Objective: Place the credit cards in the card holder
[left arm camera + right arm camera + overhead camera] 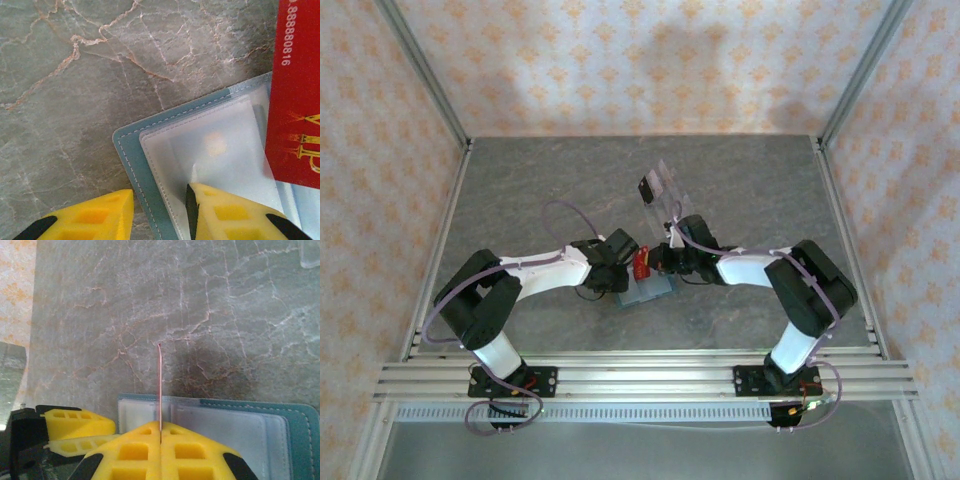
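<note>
Right fingers point(135, 445) pinch red credit card point(159, 385) edge-on over teal card holder point(295, 420), aiming at pocket. Left fingers point(225, 210) half-spread, one tip pressing holder flat on surface point(75, 75).

1. red thin rectangular plastic card point(295, 90): a row of white printed digits runs sideways near one edge. the readable part is "888880816". the start of the row is cut off at the top of the left wrist view.
2. same card, lower down: large gold letters, also sideways, read "vip". the last letter is partly cut off at the picture's edge.
</note>
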Robot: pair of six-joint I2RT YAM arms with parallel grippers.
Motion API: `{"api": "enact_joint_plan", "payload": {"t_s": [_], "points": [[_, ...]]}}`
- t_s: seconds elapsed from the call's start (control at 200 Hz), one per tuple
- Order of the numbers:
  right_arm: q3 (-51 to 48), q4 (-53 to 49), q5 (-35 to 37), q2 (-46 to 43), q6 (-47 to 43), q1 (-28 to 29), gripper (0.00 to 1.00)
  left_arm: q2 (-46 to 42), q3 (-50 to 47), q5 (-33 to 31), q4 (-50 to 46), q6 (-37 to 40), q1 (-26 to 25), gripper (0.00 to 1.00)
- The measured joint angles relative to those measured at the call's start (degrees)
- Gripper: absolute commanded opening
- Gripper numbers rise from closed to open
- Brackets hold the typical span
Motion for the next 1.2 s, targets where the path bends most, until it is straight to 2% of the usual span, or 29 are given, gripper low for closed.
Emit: {"api": "enact_joint_plan", "payload": {"t_s": [0.651,1.201], "points": [[-4.3,2.0,-4.7,0.3,0.4,1.2,0.00,0.0,0.0,0.0,0.2,0.0,0.0,0.34],[-4.1,-2.7,-6.8,0.3,-2.3,1.2,0.00,0.0,0.0,0.0,0.2,0.0,0.0,0.34]]}}
